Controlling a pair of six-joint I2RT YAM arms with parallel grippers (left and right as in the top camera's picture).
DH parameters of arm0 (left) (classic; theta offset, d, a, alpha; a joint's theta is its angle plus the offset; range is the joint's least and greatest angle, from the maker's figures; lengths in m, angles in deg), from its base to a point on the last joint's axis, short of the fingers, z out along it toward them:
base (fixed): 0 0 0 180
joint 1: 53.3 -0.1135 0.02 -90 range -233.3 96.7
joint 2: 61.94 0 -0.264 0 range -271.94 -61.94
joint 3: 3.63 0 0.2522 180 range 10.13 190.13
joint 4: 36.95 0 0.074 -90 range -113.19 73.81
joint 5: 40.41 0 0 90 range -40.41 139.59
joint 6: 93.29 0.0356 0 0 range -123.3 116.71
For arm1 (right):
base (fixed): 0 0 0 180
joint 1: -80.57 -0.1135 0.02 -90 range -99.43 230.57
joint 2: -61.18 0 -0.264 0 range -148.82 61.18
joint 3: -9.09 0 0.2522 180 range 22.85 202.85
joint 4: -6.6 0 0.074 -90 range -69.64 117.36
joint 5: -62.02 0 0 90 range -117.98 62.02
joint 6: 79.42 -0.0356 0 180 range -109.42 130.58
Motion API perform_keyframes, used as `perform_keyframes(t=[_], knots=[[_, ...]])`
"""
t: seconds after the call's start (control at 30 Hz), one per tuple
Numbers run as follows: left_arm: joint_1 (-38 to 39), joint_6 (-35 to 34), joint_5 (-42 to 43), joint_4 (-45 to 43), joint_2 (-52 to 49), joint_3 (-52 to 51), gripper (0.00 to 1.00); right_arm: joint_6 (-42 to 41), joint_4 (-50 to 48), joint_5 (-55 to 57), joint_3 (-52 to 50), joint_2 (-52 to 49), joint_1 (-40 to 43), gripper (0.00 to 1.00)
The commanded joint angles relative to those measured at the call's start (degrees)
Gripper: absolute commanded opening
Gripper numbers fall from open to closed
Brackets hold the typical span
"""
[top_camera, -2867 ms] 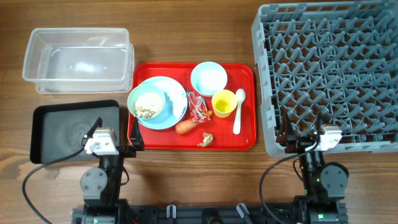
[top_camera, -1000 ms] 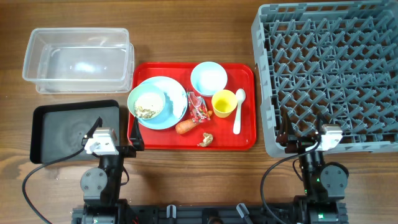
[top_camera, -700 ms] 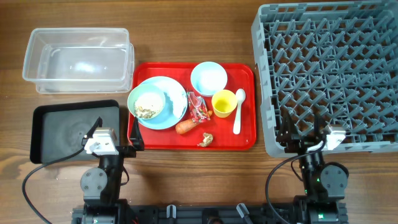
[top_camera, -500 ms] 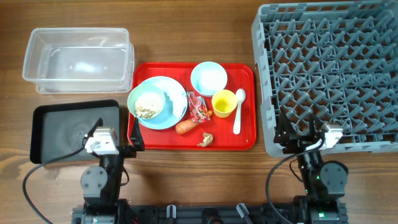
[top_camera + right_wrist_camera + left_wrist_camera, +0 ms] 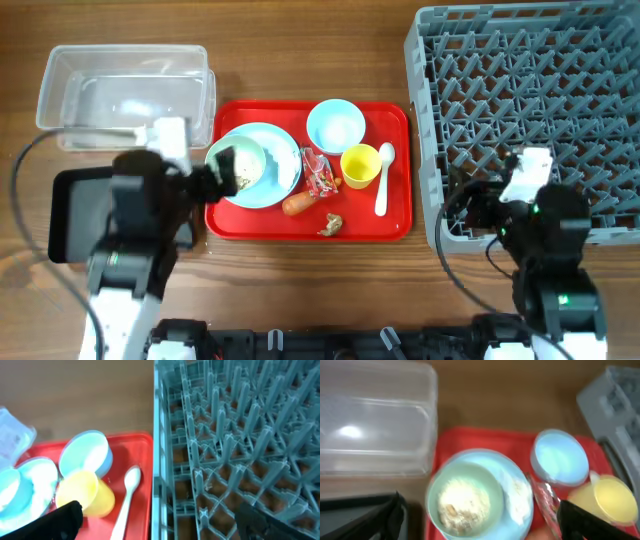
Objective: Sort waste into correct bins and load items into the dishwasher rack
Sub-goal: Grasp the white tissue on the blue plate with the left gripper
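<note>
Both claws open, nothing lifted yet

All the waste and dishes sit together on the red tray [image 5: 395, 215], between the bins on the left and the dishwasher rack [image 5: 530, 100] on the right, so each arm has its own drop-off on its own side. The left gripper [image 5: 215, 172] hangs released and empty over the rice-filled bowl [image 5: 236, 165] on the plate [image 5: 285, 150], probably because the clear tub [image 5: 125, 95] and black tray [image 5: 75, 205] lie just beside it. The right gripper [image 5: 468, 205], also spread wide and holding nothing, hovers at the rack's near left corner, facing the spoon [image 5: 125, 492] and yellow cup [image 5: 85, 492]. The wrapper [image 5: 320, 172], carrot [image 5: 297, 204] and brown lump [image 5: 331, 222] lie loose mid-tray
</note>
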Motion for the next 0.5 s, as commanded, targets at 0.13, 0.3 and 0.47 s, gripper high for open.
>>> perform_keyframes(t=[0.13, 0.3, 0.47], knots=[[15.5, -0.7, 1.6, 12.2, -21.1, 13.1, 1.0, 2.2, 9.1, -0.5, 7.8, -7.6, -0.3, 1.0], [19.3, -0.7, 2.0, 13.4, -24.0, 13.1, 1.0, 1.6, 9.1, -1.0, 7.8, -7.5, -0.3, 1.0], [19.6, -3.0, 2.5, 6.6, -25.6, 13.1, 1.0, 1.6, 8.9, -1.0, 7.8, -7.5, -0.3, 1.0]])
